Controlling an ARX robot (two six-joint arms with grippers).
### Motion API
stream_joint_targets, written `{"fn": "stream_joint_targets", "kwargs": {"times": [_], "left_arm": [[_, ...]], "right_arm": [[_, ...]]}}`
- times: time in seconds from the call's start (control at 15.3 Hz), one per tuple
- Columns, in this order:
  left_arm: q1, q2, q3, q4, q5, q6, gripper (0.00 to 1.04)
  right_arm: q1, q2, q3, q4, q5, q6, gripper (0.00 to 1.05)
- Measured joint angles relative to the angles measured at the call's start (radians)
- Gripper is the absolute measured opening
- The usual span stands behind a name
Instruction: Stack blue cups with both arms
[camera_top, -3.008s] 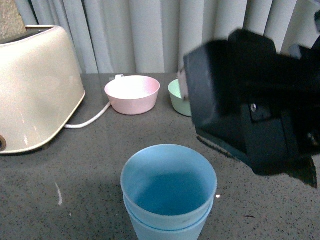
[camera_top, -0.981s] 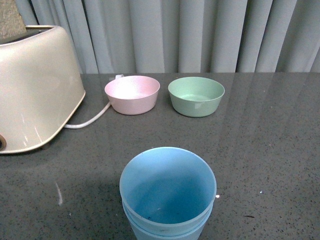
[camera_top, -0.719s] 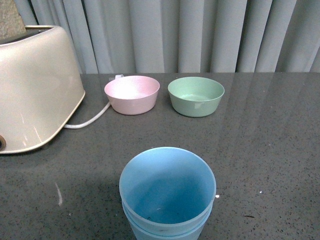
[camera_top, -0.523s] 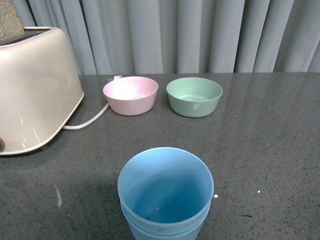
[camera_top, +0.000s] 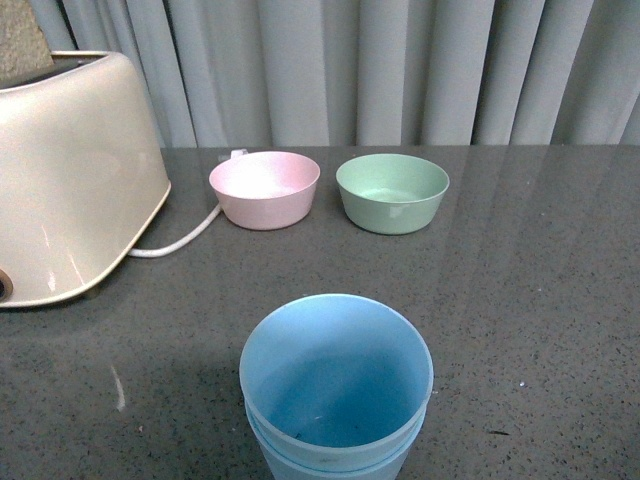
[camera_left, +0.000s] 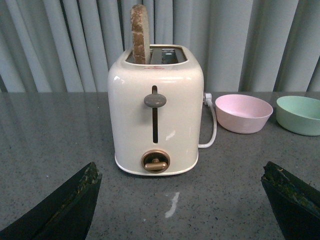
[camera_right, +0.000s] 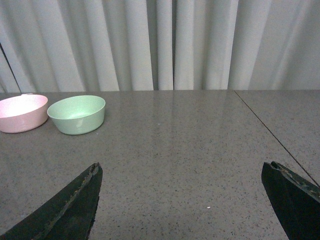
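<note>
Light blue cups (camera_top: 336, 395) sit nested, one inside the other, at bottom centre of the front view, on the dark grey speckled table (camera_top: 540, 290); the lower cup's rim shows just under the upper one's. No arm in the front view.

Pink bowl (camera_top: 265, 188) and green bowl (camera_top: 392, 192) stand side by side, apart, in the upper middle of the front view, well behind the cups. Cream toaster (camera_top: 70, 175) at upper left, white cord (camera_top: 180, 240) running from it toward the pink bowl. Grey curtain (camera_top: 400, 70) across the top.

Left wrist view: left gripper (camera_left: 182, 200) wide apart, black fingers (camera_left: 65, 205) at the bottom corners, nothing between them; toaster centre frame with a slice of bread (camera_left: 140, 34) standing in one slot; both bowls at right.

Right wrist view: right gripper (camera_right: 185, 202) likewise spread wide and empty, fingers (camera_right: 295, 197) at the bottom corners over bare table; green bowl and pink bowl at left edge.
</note>
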Motion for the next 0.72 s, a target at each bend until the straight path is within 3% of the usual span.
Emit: {"fn": "stream_joint_targets", "kwargs": {"times": [0.72], "left_arm": [[0.0, 0.0, 0.0, 0.0, 0.0, 0.0, 0.98]], "right_arm": [[0.0, 0.0, 0.0, 0.0, 0.0, 0.0, 0.98]]}}
